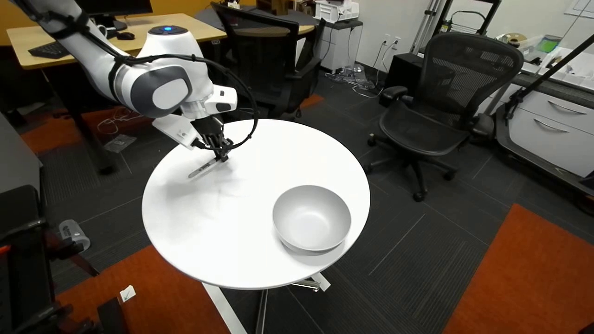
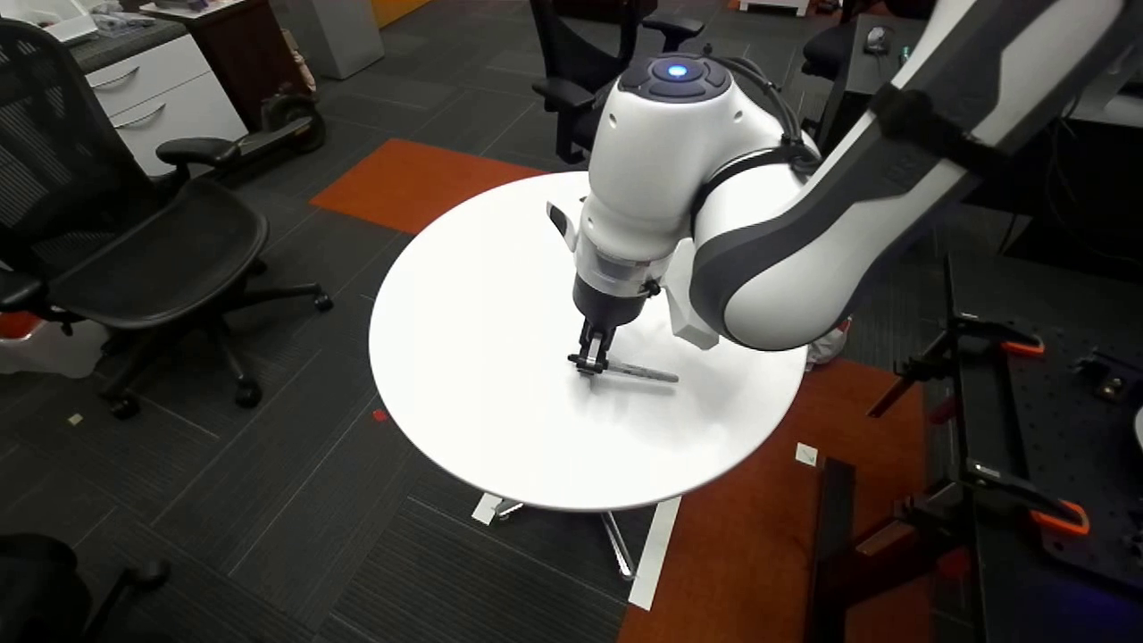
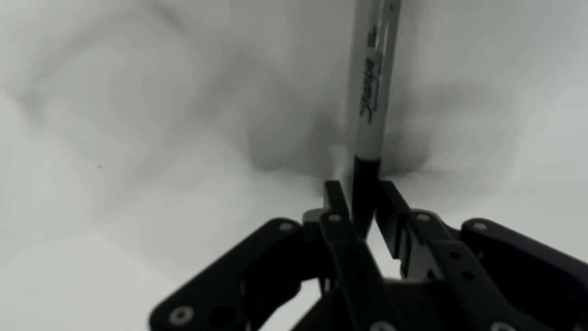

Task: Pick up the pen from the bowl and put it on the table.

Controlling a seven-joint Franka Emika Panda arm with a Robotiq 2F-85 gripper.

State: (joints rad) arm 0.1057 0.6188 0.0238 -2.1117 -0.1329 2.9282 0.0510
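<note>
The pen (image 1: 203,169) has a grey body with Sharpie lettering and a black cap; it lies at or just above the tabletop and also shows in an exterior view (image 2: 645,371) and the wrist view (image 3: 374,92). My gripper (image 1: 224,158), also in an exterior view (image 2: 589,363), is low over the white round table (image 1: 250,222). In the wrist view, my fingers (image 3: 359,184) stand around the cap, narrowly apart, with a thin gap beside the left finger. The grey bowl (image 1: 312,222) stands away from them near the table's edge and looks empty; it does not show elsewhere.
A black office chair (image 1: 445,106) stands near the table, also in an exterior view (image 2: 152,250). A wooden desk (image 1: 195,23) with a monitor is behind my arm. A black bench (image 2: 1054,429) with orange-handled clamps stands beside the table.
</note>
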